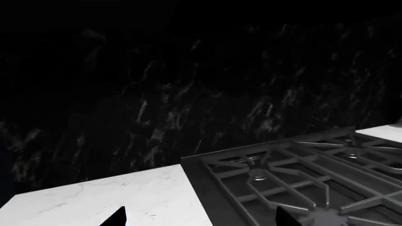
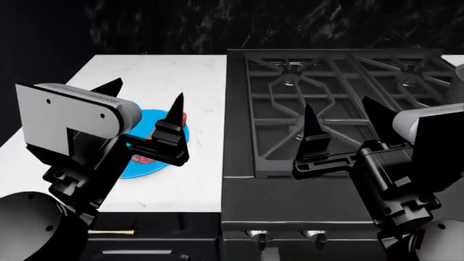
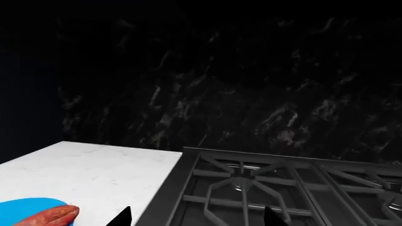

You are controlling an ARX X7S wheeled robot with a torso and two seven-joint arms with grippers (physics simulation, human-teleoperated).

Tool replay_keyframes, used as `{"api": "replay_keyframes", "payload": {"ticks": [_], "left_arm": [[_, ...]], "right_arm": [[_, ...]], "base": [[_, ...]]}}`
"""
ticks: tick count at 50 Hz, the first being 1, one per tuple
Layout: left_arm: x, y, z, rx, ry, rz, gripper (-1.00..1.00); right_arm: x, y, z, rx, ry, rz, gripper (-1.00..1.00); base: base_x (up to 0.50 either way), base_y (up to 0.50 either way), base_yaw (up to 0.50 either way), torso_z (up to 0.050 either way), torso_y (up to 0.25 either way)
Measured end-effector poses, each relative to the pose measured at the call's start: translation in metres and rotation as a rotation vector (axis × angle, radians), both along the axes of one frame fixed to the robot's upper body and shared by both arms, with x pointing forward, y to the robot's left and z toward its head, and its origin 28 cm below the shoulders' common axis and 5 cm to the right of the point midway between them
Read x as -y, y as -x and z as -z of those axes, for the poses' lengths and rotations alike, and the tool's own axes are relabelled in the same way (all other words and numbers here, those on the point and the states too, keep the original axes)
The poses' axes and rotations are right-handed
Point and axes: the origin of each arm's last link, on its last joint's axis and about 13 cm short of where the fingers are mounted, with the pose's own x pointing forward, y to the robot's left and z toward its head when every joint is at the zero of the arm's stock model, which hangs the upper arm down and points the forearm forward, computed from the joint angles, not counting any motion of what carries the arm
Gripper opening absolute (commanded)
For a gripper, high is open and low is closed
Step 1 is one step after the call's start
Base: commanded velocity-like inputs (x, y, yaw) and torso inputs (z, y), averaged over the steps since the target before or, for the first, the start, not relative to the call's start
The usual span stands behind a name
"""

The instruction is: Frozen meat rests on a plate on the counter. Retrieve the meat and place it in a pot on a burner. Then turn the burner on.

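Note:
The blue plate [image 2: 161,142] lies on the white counter [image 2: 156,70], mostly covered by my left gripper [image 2: 143,100], which hovers open above it. Only red bits of the meat [image 2: 142,159] show past the fingers. The right wrist view shows the meat [image 3: 53,215] lying on the plate [image 3: 22,208]. My right gripper [image 2: 344,119] hangs open and empty over the front of the stove grate [image 2: 340,103]. The burner [image 2: 290,77] at the rear left is bare. A grey rounded edge [image 2: 459,81] at the far right may be the pot; I cannot tell.
The dark stove top [image 2: 239,163] adjoins the counter on its right. Two knobs [image 2: 254,235] sit on the stove front. A black marble backsplash [image 2: 254,24] closes the rear. A brass drawer handle [image 2: 108,232] shows under the counter.

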Motion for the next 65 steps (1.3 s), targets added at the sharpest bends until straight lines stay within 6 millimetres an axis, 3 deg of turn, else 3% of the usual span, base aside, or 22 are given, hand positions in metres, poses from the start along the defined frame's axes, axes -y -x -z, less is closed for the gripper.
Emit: {"api": "replay_keyframes", "payload": {"ticks": [20, 36, 45, 54, 65], "left_arm": [[-0.003, 0.010, 0.005, -0.020, 0.017, -0.021, 1.00], [-0.009, 0.061, 0.009, -0.143, 0.011, -0.067, 1.00], [-0.020, 0.078, 0.012, -0.269, -0.045, -0.089, 1.00], [-0.032, 0.082, 0.019, -0.373, -0.057, -0.110, 1.00], [-0.040, 0.072, 0.032, -0.434, 0.000, -0.112, 1.00]], "right_arm": [[0.000, -0.001, 0.000, 0.005, -0.002, 0.001, 1.00], [-0.003, -0.002, 0.002, 0.016, -0.025, -0.017, 1.00], [-0.004, -0.003, 0.004, 0.014, -0.034, -0.021, 1.00], [-0.003, -0.005, 0.005, 0.011, -0.038, -0.021, 1.00], [-0.003, -0.006, 0.009, 0.000, -0.039, -0.023, 1.00]], "base": [[0.13, 0.00, 0.00, 0.000, 0.001], [0.00, 0.00, 0.00, 0.000, 0.000], [0.00, 0.00, 0.00, 0.000, 0.000], [0.00, 0.00, 0.00, 0.000, 0.000], [0.00, 0.00, 0.00, 0.000, 0.000]]}}
